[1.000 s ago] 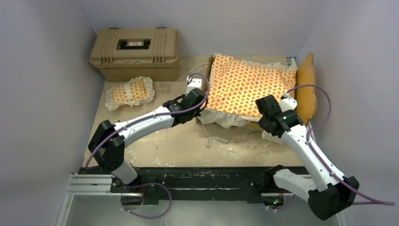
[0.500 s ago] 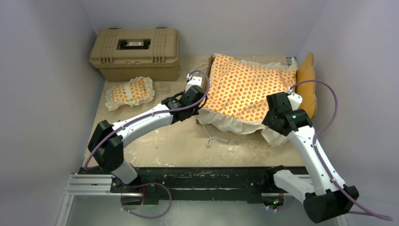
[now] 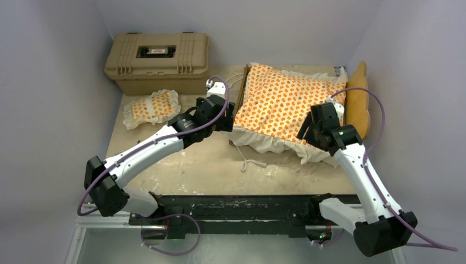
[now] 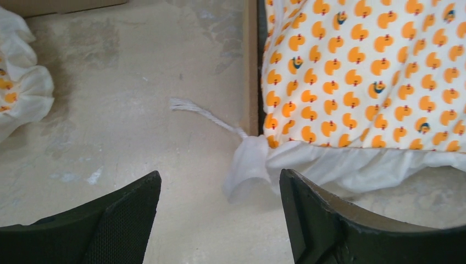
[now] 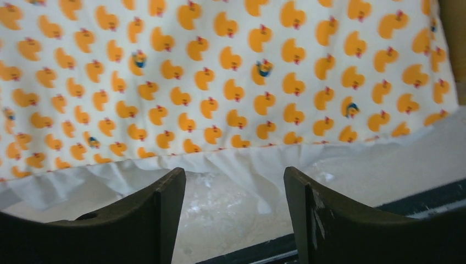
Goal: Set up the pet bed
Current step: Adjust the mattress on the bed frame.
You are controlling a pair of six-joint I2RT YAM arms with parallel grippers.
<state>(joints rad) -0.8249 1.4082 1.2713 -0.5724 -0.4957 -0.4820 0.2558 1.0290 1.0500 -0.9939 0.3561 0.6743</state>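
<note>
The orange-patterned mattress cushion (image 3: 286,104) lies slanted over the light-wood pet bed frame, whose headboard (image 3: 358,99) shows at the right. Its white ruffle spills over the near edge onto the table. My left gripper (image 3: 222,118) hovers open just off the cushion's left corner; in the left wrist view the gripper (image 4: 220,209) has nothing between its fingers, with the ruffle corner (image 4: 247,165) and frame edge (image 4: 251,66) ahead. My right gripper (image 3: 310,131) is open over the near right ruffle, and the right wrist view shows the gripper (image 5: 235,209) empty below the cushion (image 5: 220,71). The matching pillow (image 3: 153,107) lies on the table at the left.
A tan plastic hard case (image 3: 158,60) stands at the back left, behind the pillow. A white tie string (image 3: 247,159) trails from the cushion onto the table in front of the bed. Grey walls close in on both sides.
Both grippers were shut on the cushion's ruffle and have opened, letting it go. The left arm rose; the right gripper rose slightly.
</note>
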